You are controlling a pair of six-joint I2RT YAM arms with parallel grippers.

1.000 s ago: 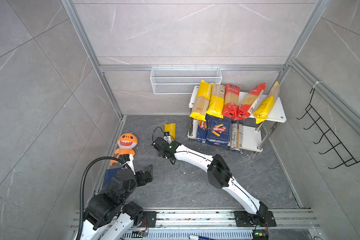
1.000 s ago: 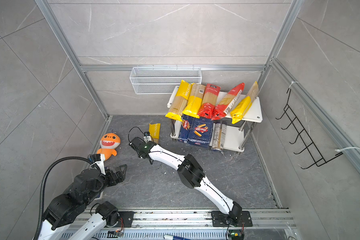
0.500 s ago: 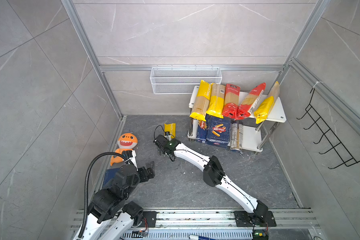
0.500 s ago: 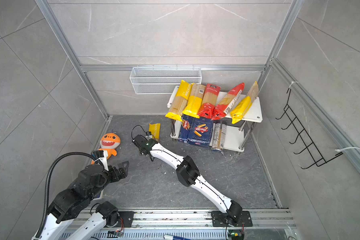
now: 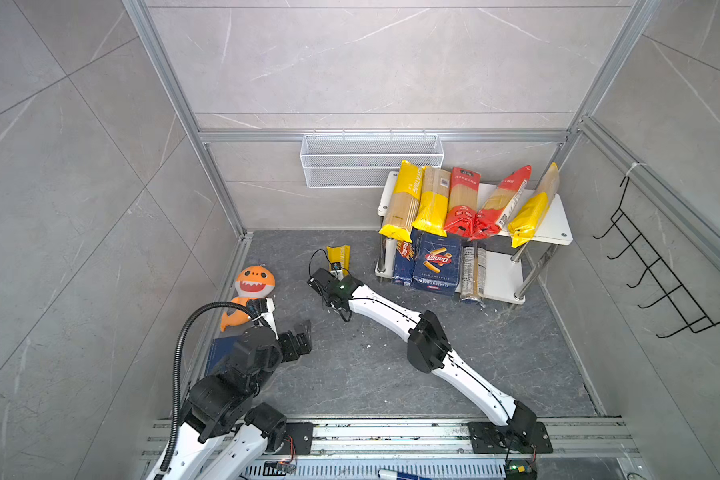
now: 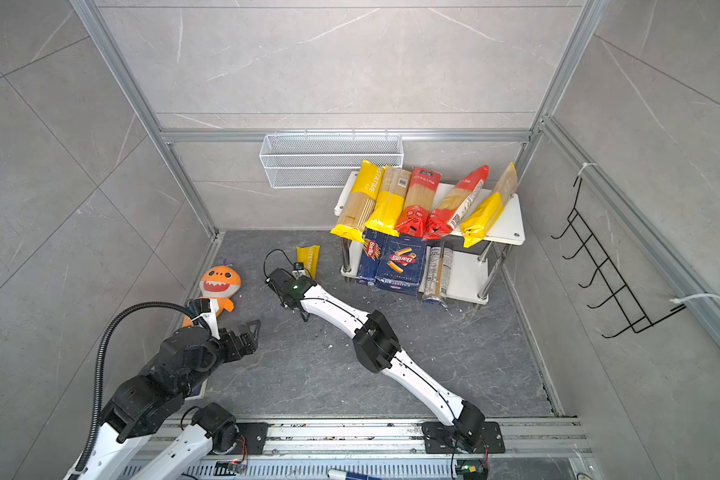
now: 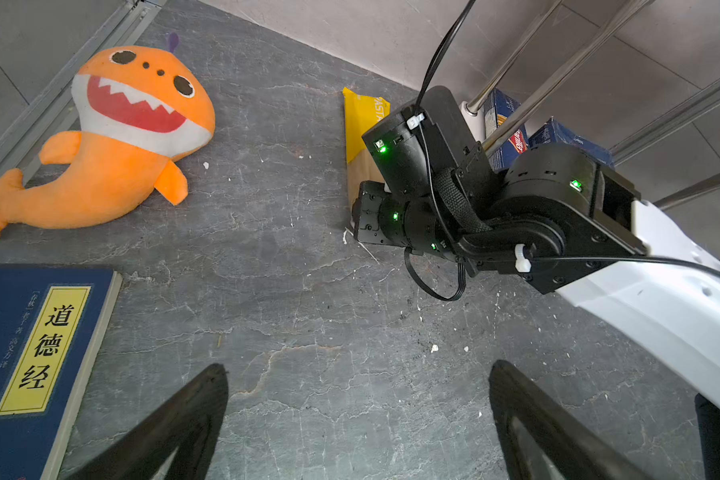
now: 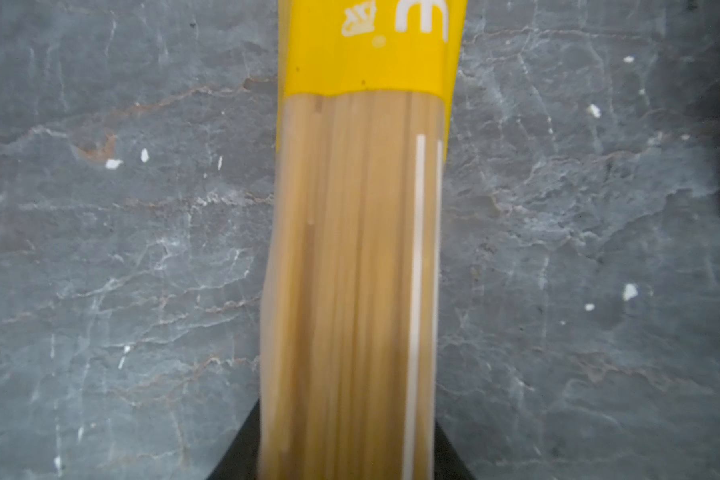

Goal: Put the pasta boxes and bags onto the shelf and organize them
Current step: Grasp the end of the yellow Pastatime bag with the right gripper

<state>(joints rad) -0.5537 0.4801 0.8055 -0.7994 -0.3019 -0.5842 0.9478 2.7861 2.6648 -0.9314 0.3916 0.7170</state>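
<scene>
Bright, even, diffuse light fills both top views, leaving only soft shadows beneath the shelf (image 5: 555, 216), while wide-angle distortion bows the wall frames (image 5: 176, 104) toward the picture edges. The left wrist view is crisp across the grey floor (image 7: 308, 291). The right wrist view is soft, its spaghetti bag (image 8: 350, 270) blurred close up and one edge darkened.

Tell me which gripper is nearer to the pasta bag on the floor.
Right. The right gripper grips the bag; the left gripper hangs open, well apart from it, near the book.
</scene>
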